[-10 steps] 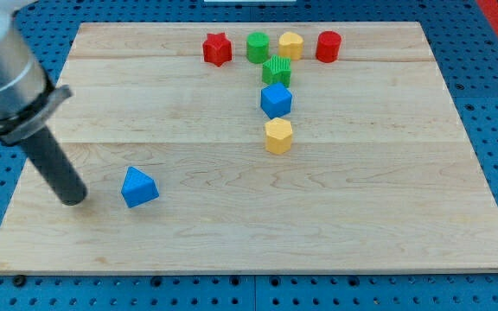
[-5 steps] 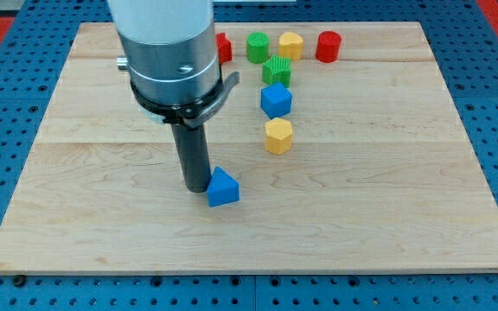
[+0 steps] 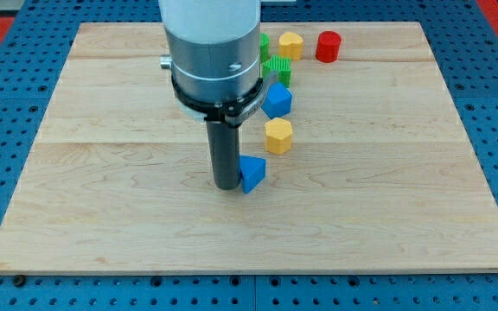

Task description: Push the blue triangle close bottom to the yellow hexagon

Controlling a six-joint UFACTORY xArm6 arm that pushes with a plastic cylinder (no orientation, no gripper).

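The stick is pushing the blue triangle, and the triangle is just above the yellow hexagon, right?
Not quite. In the camera view, the blue triangle sits below the yellow hexagon, slightly toward the view's left, not above it. My tip is indeed against the triangle's left side.

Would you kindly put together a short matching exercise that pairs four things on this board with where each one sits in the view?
Things:
1. blue triangle
2. yellow hexagon
3. red cylinder
4. my tip

Places:
A. at the view's top, furthest right of the blocks
B. just below the blue cube
C. against the view's left side of the blue triangle
D. below and slightly to the view's left of the yellow hexagon

Pairs: 1-D, 2-B, 3-A, 4-C
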